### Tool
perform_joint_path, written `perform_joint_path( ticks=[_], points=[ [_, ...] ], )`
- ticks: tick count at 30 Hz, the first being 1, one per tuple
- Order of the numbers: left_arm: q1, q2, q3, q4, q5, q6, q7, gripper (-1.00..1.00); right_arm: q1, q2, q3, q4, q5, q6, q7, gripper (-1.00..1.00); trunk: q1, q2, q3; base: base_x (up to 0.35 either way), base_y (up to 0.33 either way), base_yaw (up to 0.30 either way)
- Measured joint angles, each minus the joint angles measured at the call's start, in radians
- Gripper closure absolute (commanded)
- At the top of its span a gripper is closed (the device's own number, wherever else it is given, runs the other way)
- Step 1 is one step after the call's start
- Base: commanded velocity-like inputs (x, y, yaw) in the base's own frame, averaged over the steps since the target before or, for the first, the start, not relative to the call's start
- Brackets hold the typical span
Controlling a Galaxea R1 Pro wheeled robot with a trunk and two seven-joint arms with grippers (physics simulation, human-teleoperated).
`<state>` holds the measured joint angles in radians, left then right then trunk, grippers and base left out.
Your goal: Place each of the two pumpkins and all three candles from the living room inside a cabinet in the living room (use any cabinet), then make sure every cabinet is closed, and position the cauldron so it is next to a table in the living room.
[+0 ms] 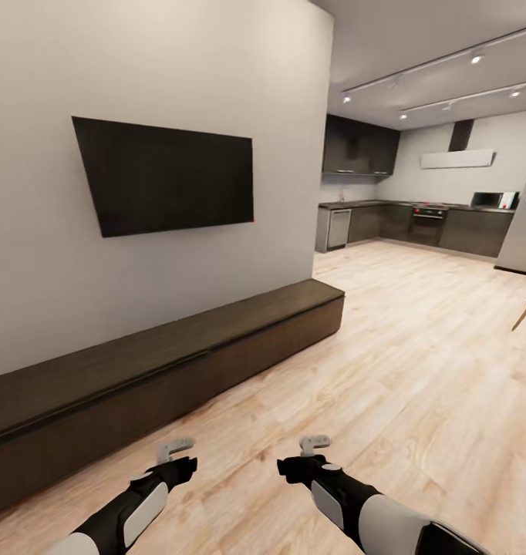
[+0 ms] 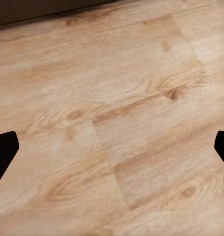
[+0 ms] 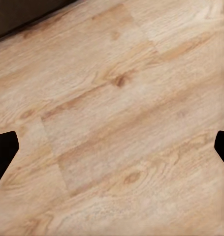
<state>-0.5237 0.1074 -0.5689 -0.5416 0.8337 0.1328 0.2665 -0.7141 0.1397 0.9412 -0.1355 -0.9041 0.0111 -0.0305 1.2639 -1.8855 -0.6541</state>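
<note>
Where wall meets floor, cabinet (image 1: 163, 362) runs lengthwise, shut.

Bare wood floor (image 1: 386, 362) stretches wide ahead and to the right, open all the way toward the kitchen. On the left the long dark cabinet (image 1: 178, 362) runs along the wall, its fronts shut, blocking that side.

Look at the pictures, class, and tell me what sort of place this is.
Probably an open-plan home: a living area with a black wall-mounted television above a long low dark-brown wood cabinet, light wood plank floor, and a dark-fronted kitchen beyond.
</note>
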Motion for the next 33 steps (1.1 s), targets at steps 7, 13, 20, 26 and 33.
perform_joint_path(
  ticks=[7, 13, 20, 26, 33],
  points=[
    [0.000, 0.000, -0.001, 0.000, 0.000, 0.000, 0.000, -1.00, 0.000, -0.002, 0.000, 0.000, 0.000, 0.000, 0.000, -1.00, 0.000, 0.000, 0.000, 0.000, -0.275, -0.238],
    [0.000, 0.001, -0.002, 0.000, 0.000, 0.000, 0.000, -1.00, 0.000, -0.007, 0.000, 0.000, 0.000, 0.000, 0.000, -1.00, 0.000, 0.000, 0.000, 0.000, -0.157, -0.291],
    [0.000, 0.002, 0.000, 0.000, 0.000, 0.000, 0.000, -1.00, 0.000, -0.007, 0.000, -0.001, 0.000, 0.000, 0.000, -1.00, 0.000, 0.000, 0.000, 0.000, -0.016, -0.294],
    [0.000, 0.002, -0.001, 0.000, 0.000, 0.000, -0.001, -1.00, 0.000, -0.007, 0.000, -0.001, -0.001, 0.000, 0.000, -1.00, 0.000, 0.000, 0.000, 0.000, -0.001, -0.295],
    [0.000, 0.002, 0.000, 0.000, 0.000, 0.000, -0.001, -1.00, 0.000, -0.007, 0.000, -0.001, -0.001, 0.000, 0.000, -1.00, 0.000, 0.000, 0.000, 0.000, 0.000, -0.295]
  ],
)
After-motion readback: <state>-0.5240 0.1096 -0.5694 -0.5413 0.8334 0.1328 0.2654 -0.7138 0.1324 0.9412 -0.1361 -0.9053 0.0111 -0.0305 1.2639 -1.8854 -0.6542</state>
